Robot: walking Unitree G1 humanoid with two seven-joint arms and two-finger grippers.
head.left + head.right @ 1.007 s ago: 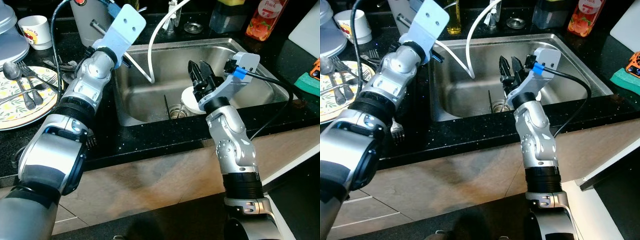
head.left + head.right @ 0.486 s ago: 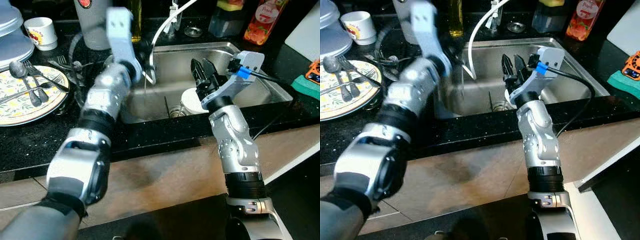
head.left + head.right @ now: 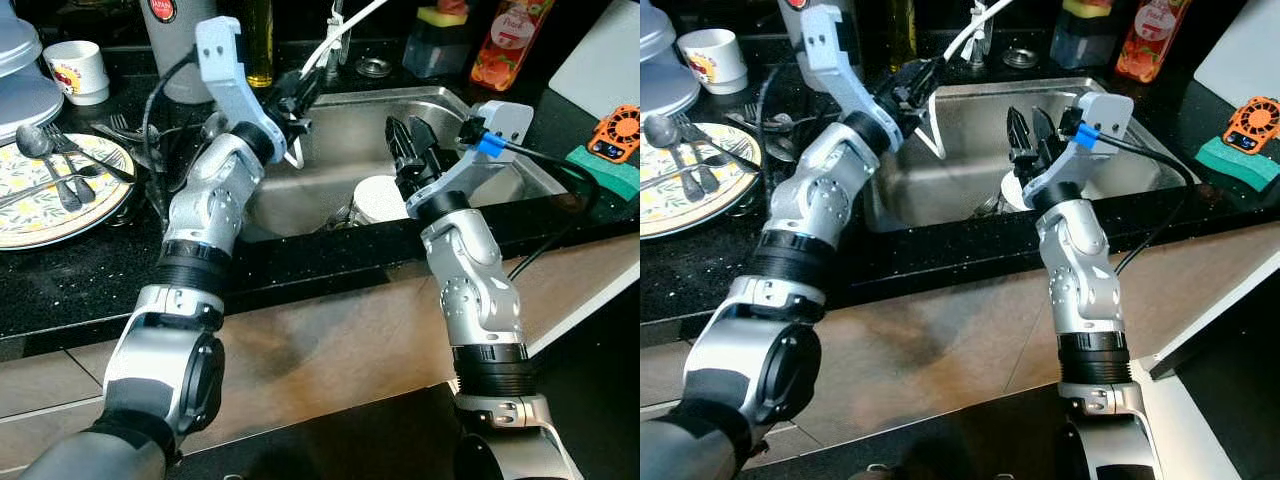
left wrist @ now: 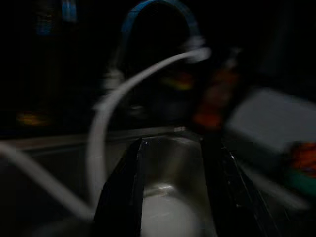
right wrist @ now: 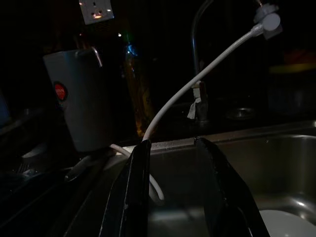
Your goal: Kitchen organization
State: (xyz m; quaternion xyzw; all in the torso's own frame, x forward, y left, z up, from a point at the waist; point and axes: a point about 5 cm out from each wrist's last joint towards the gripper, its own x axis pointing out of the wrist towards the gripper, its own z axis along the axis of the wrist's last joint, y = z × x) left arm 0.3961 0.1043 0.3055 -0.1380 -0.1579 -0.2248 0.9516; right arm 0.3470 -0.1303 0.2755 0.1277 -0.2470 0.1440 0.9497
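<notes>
At the far left of the frame a patterned plate (image 3: 40, 195) sits on the black bench (image 3: 90, 270) with cutlery (image 3: 55, 175) across it, and a mug (image 3: 78, 65) behind. The left end effector (image 3: 292, 100) hangs over the sink's (image 3: 350, 130) left rim at upper centre, by the white hose (image 3: 325, 45), its fingers parted and holding nothing. A white bowl (image 3: 375, 200) lies in the basin at centre. Just right of it the right end effector (image 3: 408, 150) points up over the bowl, fingers apart, empty. I'd say this is the left arm moving away after letting cutlery go into the sink. Next, the left arm should go back to the bench on the left for more cutlery, clear of the hose.
</notes>
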